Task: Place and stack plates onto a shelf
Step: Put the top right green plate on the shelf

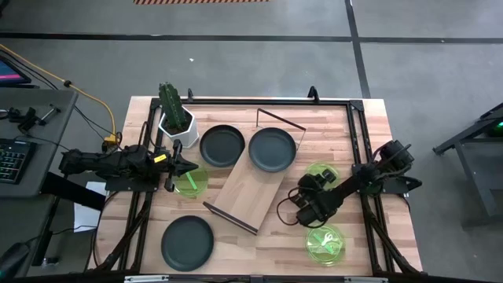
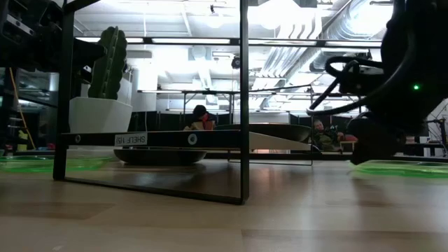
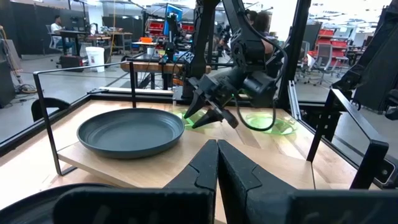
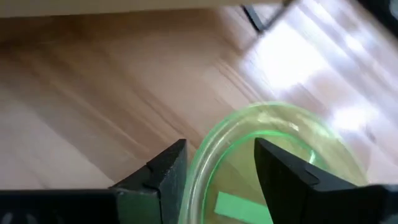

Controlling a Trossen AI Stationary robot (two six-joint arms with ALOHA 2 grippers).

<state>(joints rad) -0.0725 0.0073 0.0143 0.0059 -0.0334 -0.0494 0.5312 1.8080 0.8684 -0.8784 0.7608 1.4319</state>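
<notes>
On the left, the left gripper (image 1: 191,166) hovers with jaws pressed together and empty over a translucent green round plate (image 1: 191,181). Mid-tabletop, the light-wood plank shelf (image 1: 247,191) carries one matte black plate (image 1: 272,148). On the right, the right gripper (image 4: 217,165) straddles the rim of another translucent green plate (image 4: 280,149), jaws parted. It looks light, stiff and slippery; pinch the rim.
</notes>
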